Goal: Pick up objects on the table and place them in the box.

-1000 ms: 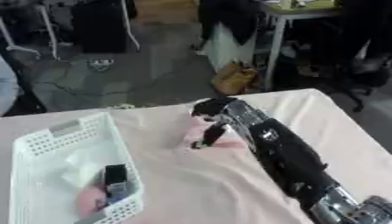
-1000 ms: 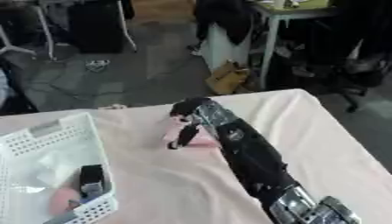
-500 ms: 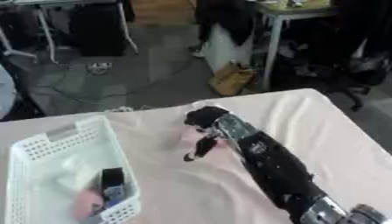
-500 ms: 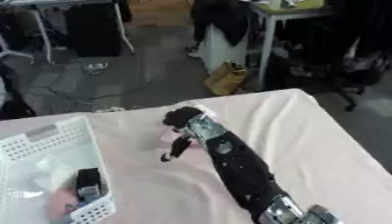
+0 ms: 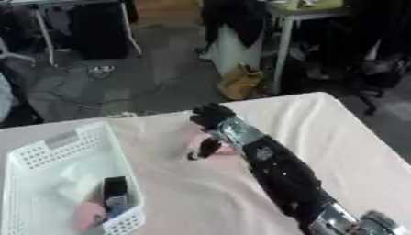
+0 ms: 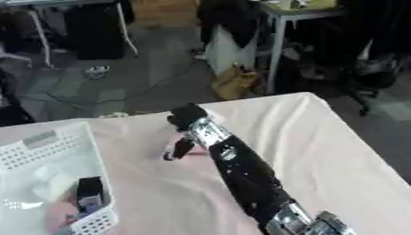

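Note:
My right arm reaches in from the lower right across the pink tablecloth. Its hand [image 5: 212, 120] sits mid-table, fingers [image 5: 205, 148] open above a small pink object [image 5: 230, 148] that is partly hidden under the hand. Left of it stands a white basket [image 5: 112, 143], about a hand's width away. Inside the basket lie a black object [image 5: 115, 194], a pale white thing [image 5: 74, 173] and something pink [image 5: 83, 215]. My left hand shows in neither view.
The table's far edge [image 5: 265, 97] runs just behind the hand. On the floor beyond it stand a brown bag [image 5: 239, 82], desk legs and dark chairs. Bare cloth stretches to the right of my arm.
The right hand has shifted a little left, closer to the basket, with the pink object still under it. The whole view has also shifted slightly.

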{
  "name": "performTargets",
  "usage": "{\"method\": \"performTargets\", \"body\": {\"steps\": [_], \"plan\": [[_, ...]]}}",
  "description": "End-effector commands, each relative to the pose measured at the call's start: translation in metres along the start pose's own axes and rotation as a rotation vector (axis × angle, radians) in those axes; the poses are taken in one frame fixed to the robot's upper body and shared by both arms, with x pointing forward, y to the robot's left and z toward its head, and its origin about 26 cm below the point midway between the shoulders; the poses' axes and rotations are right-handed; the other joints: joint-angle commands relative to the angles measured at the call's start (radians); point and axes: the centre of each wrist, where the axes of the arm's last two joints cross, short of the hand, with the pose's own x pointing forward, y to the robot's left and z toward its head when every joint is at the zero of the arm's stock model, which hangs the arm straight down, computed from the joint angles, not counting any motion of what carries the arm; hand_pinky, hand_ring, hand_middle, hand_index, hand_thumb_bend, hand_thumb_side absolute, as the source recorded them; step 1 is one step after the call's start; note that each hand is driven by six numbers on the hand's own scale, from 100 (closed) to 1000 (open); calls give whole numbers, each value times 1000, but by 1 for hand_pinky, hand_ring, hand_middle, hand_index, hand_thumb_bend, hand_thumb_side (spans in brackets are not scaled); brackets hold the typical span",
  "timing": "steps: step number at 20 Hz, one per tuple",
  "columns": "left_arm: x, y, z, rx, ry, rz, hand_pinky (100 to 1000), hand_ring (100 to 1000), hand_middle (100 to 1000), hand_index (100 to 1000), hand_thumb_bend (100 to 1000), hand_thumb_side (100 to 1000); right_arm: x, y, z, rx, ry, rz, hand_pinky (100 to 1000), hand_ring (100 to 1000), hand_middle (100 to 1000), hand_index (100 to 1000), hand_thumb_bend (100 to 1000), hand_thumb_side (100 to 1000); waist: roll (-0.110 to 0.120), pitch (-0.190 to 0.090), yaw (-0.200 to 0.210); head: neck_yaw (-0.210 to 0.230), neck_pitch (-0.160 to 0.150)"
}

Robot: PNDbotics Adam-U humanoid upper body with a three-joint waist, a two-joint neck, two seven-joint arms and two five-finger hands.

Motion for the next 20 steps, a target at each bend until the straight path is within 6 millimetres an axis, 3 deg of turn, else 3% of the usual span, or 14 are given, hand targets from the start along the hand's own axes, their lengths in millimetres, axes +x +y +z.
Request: {"method": "performTargets", "body": {"steps": [1,2,3,4,8,17,20], "plan": [[4,0,-7,11,-24,10,840,931,814,871,100,848,-13,-33,7,-26,65,69,1000,1000,1000,1000,596,612,15,-28,2,-13,3],[4,-1,-7,12,-25,12,840,931,814,870,100,848,-14,-35,8,-14,80,88,1000,1000,1000,1000,499,512,15,-26,3,-22,-1],[5,-1,-8,14,-25,13,840,931,814,870,100,848,-15,-36,8,-2,99,110,1000,1000,1000,1000,499,512,16,-25,4,-30,-4],[5,-1,-8,15,-25,15,840,931,813,869,100,846,-16,-37,9,12,119,131,1000,1000,1000,1000,429,429,16,-23,5,-39,-9],[5,-2,-8,20,-24,18,840,931,813,868,100,843,-14,-41,9,36,174,196,1000,1000,1000,1000,386,386,19,-16,8,-58,-24],[5,-2,-9,30,-25,18,840,931,812,865,100,839,-14,-30,7,57,172,218,1000,1000,1000,1000,434,357,28,-3,12,-58,-40],[5,-2,-10,39,-25,19,841,931,812,864,100,837,-18,-25,6,48,161,214,1000,1000,1000,1000,470,358,34,11,14,-50,-66]]}}
